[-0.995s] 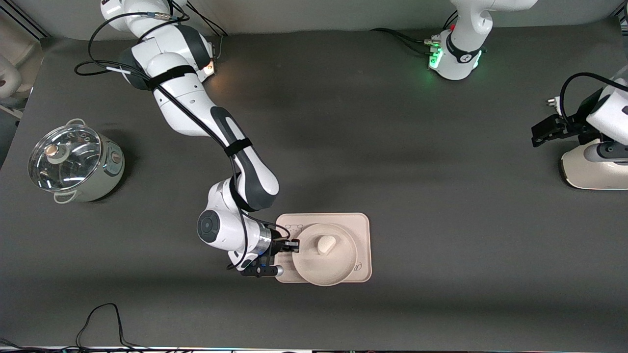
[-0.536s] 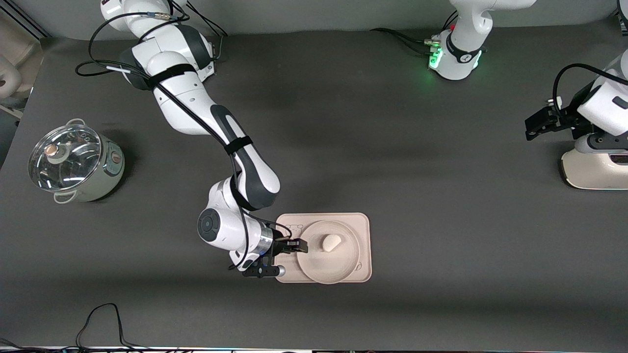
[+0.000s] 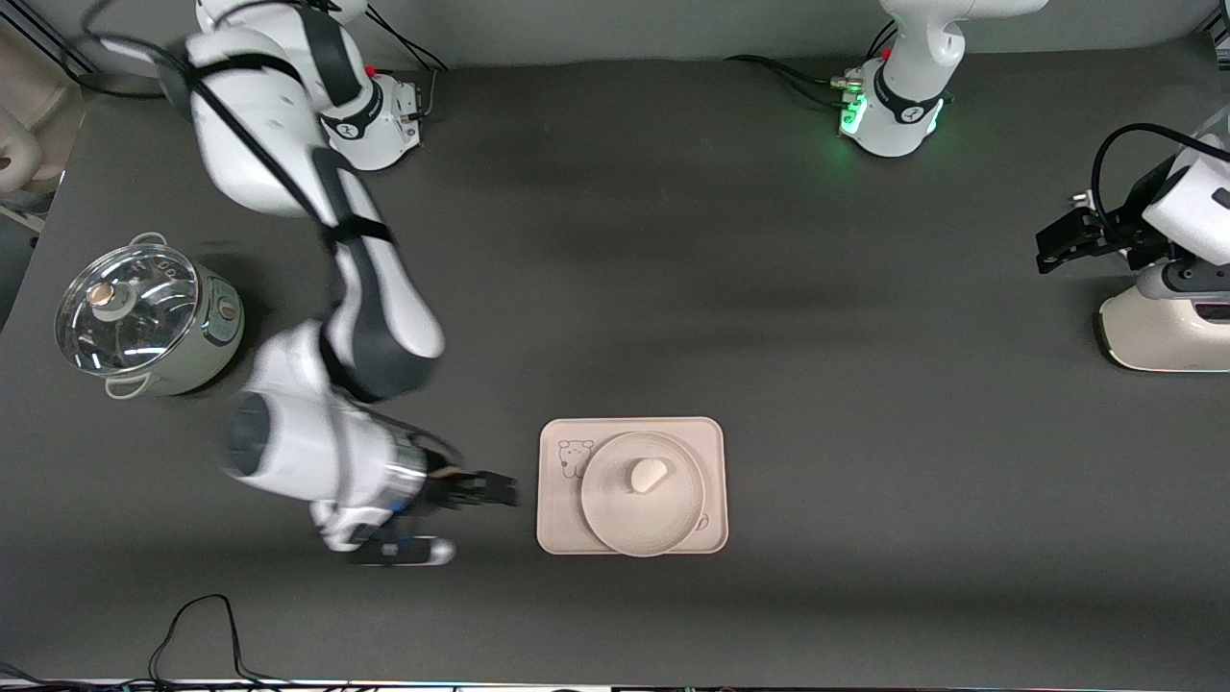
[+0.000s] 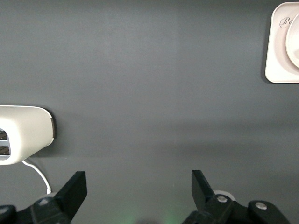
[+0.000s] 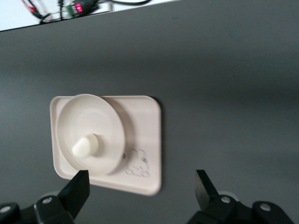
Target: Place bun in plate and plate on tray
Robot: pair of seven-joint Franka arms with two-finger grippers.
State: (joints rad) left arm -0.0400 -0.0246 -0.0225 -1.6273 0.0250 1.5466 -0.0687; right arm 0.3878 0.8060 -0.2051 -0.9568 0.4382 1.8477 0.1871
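Observation:
The white bun [image 3: 648,474] lies in the round cream plate [image 3: 615,524], and the plate sits on the rectangular cream tray [image 3: 557,524] with the animal drawing. All three also show in the right wrist view: bun [image 5: 85,146], plate [image 5: 108,127], tray [image 5: 145,126]. My right gripper [image 3: 500,490] is open and empty, beside the tray toward the right arm's end, clear of it. My left gripper [image 3: 1052,245] is open and empty, up near the left arm's end of the table. A corner of the tray [image 4: 278,56] shows in the left wrist view.
A white pot with a glass lid [image 3: 144,322] stands toward the right arm's end. A white appliance [image 3: 1158,332] sits at the left arm's end, under the left arm; it also shows in the left wrist view [image 4: 23,130]. Cables lie along the near edge.
My right gripper let go of the plate's rim, leaving the plate on the tray, and drew back toward the right arm's end. The left arm shifted slightly.

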